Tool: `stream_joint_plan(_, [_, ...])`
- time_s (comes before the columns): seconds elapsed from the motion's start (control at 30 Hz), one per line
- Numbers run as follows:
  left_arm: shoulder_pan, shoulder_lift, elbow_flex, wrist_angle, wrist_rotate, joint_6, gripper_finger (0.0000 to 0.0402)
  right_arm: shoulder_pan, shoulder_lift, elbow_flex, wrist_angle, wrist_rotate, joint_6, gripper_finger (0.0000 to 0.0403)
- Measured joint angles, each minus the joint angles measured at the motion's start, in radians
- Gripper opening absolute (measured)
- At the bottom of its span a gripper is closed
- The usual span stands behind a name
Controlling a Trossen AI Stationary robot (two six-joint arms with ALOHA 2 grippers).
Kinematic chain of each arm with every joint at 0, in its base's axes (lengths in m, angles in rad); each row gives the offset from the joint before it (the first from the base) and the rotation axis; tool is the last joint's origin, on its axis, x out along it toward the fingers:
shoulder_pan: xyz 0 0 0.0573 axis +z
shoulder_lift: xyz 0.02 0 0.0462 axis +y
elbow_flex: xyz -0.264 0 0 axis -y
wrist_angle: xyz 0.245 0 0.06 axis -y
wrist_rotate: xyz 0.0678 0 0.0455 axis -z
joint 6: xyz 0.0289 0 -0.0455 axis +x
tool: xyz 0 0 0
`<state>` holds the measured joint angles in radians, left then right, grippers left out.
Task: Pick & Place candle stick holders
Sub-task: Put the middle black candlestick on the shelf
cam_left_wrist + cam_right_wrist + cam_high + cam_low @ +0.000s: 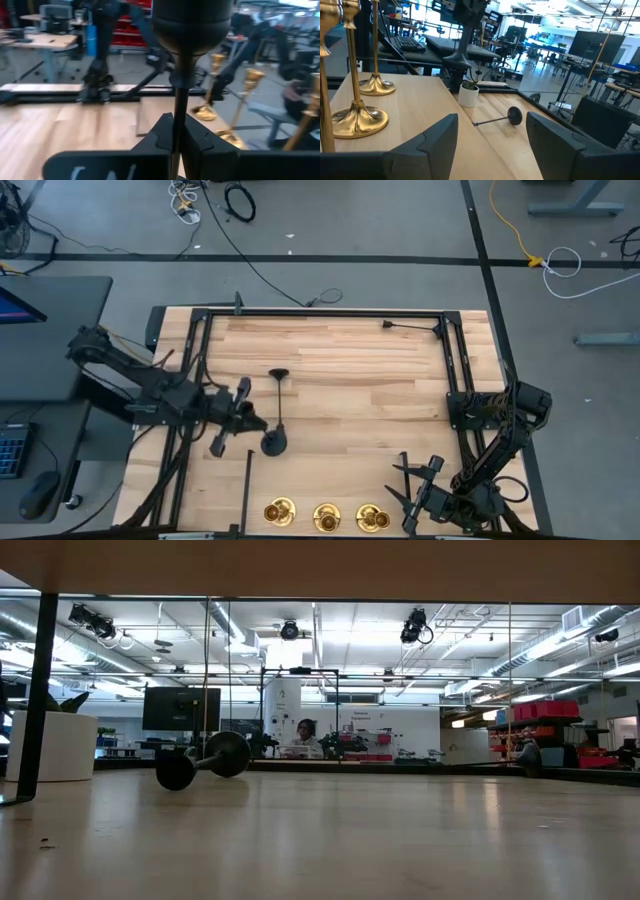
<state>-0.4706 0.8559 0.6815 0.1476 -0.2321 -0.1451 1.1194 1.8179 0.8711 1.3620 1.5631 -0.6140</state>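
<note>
Black holder (277,442) pinched in left fingers (243,420); right fingers (412,492) spread beside brass holders (326,516).

Brass-gold candle stick holders: three, standing in a row at the bench's near edge (279,511), (327,516), (372,517). Black candle stick holders showing in the high view: three, two lying on their sides (279,393), one sitting in the left end effector (241,418). White plant pot (468,94): one.

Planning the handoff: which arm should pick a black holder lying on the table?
Left. The left gripper is beside a lying black holder, though already holding another; the right gripper waits open by the brass holders.
</note>
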Motion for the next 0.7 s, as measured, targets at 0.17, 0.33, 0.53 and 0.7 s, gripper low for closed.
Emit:
stream_joint_plan(0.17, [-0.038, 0.078, 0.0, 0.053, -0.009, 0.003, 0.0011, 0.0, 0.0, 0.0, -0.003, 0.0, -0.011, 0.0236])
stream_joint_plan(0.33, [-0.069, 0.15, 0.0, 0.133, -0.011, -0.001, 0.0011, 0.0, 0.0, 0.0, -0.003, 0.0, -0.01, 0.0236])
stream_joint_plan(0.53, [-0.12, 0.192, 0.0, 0.175, -0.039, -0.03, 0.0011, 0.0, 0.0, 0.0, -0.003, 0.0, -0.014, 0.0236])
stream_joint_plan(0.7, [-0.157, 0.229, 0.027, 0.17, -0.064, -0.02, 0.0011, 0.0, 0.0, 0.0, -0.002, 0.0, -0.019, 0.0236])
